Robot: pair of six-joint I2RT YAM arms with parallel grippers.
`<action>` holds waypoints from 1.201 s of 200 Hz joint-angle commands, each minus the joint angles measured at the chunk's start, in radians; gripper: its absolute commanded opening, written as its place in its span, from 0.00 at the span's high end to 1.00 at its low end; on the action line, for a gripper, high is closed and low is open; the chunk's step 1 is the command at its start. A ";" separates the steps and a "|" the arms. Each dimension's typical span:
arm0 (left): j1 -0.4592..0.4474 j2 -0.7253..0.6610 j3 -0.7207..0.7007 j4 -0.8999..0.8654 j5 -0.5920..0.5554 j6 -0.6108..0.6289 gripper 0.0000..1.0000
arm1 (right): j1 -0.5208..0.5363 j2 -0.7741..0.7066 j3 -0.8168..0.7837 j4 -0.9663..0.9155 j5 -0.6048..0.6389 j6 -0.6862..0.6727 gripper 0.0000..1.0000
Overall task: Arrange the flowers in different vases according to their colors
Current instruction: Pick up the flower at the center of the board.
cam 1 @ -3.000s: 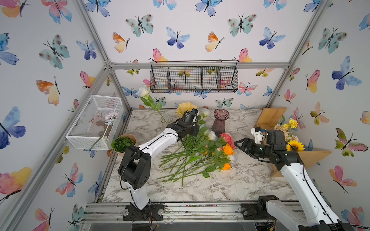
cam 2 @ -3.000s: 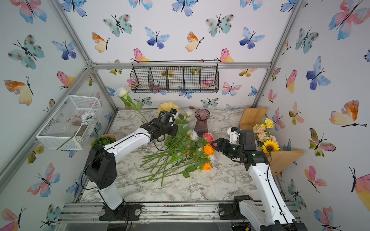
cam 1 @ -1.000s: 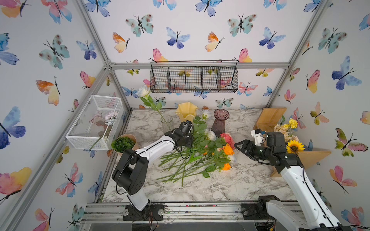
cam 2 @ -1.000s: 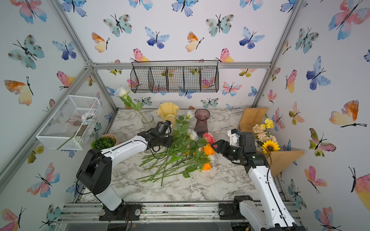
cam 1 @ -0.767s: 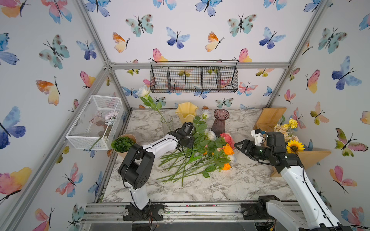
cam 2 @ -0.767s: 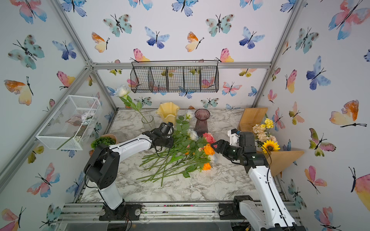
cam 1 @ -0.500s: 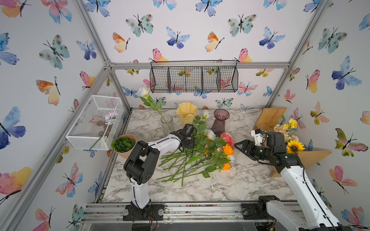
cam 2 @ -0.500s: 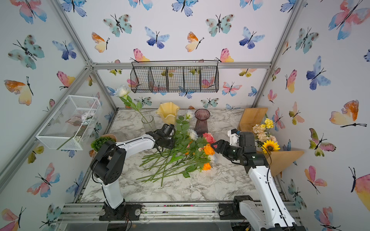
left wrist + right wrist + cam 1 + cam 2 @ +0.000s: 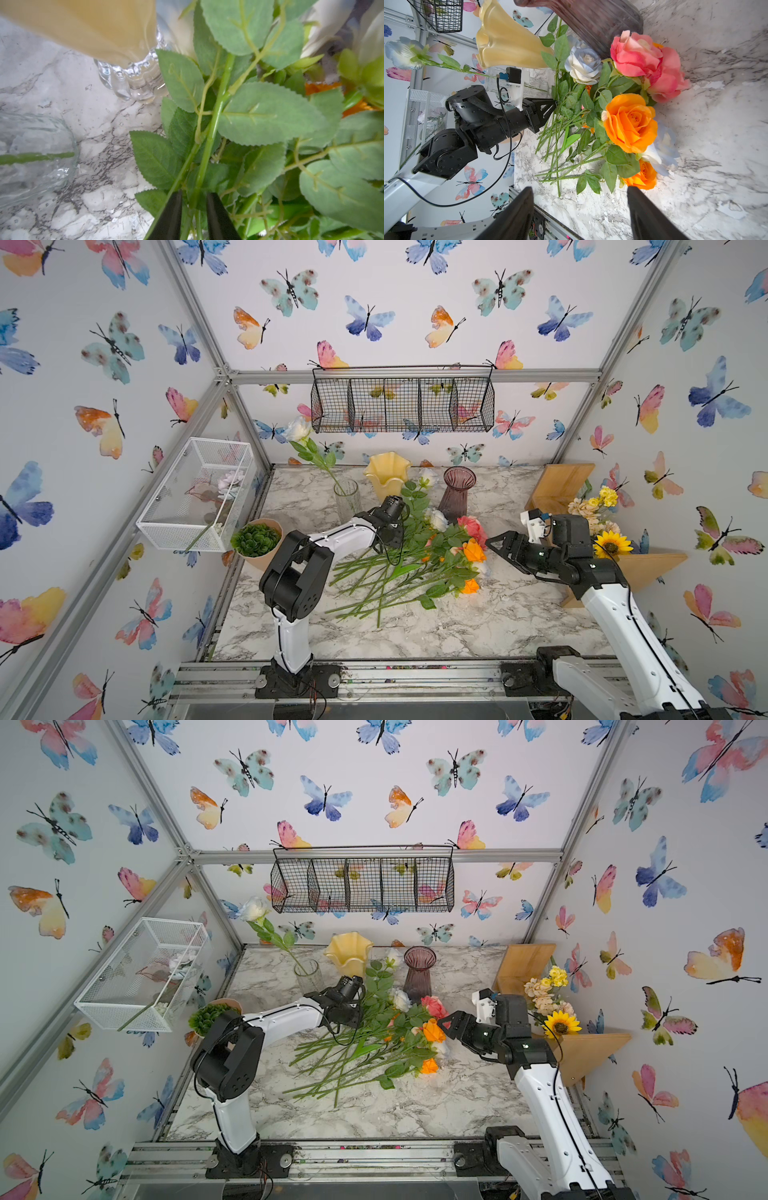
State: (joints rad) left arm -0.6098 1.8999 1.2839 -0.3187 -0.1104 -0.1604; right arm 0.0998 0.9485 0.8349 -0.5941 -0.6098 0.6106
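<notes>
Left claw [image 9: 193, 193] straddles green stems among the flowers [image 9: 415, 560] heaped on the tabletop [image 9: 457, 626] just before the yellow vase [image 9: 386, 475]; leaves crowd its tips, so pinching or merely bracketing cannot be told. Glass vase [image 9: 347, 499], holding one white rose [image 9: 298, 429], and purple vase [image 9: 457, 489] flank the yellow vase. Right claw [image 9: 579, 188], farther off past the blooms, gapes empty, fingers [image 9: 517, 214] cut off.

A heap of green-stemmed artificial flowers [image 9: 407, 566] lies on the grey-veined marble tabletop [image 9: 478, 626]. Behind the heap stand a clear glass cylinder vase [image 9: 347, 501], a wavy-rimmed yellow vase [image 9: 386, 476] and a ribbed purple vase [image 9: 456, 493].
</notes>
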 commanded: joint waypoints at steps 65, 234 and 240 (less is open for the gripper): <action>0.010 0.031 0.018 -0.018 -0.022 0.003 0.77 | 0.005 -0.011 -0.011 0.000 0.005 0.001 0.27; -0.009 0.006 0.026 -0.004 -0.058 0.054 1.00 | 0.005 -0.024 0.007 -0.020 0.014 0.003 0.27; -0.015 -0.002 0.028 0.000 -0.066 0.062 1.00 | 0.005 -0.024 0.007 -0.019 0.015 0.003 0.27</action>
State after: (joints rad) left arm -0.6067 1.9293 1.2995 -0.3222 -0.1158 -0.1341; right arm 0.0998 0.9375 0.8349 -0.5987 -0.6098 0.6106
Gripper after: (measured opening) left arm 0.078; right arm 0.734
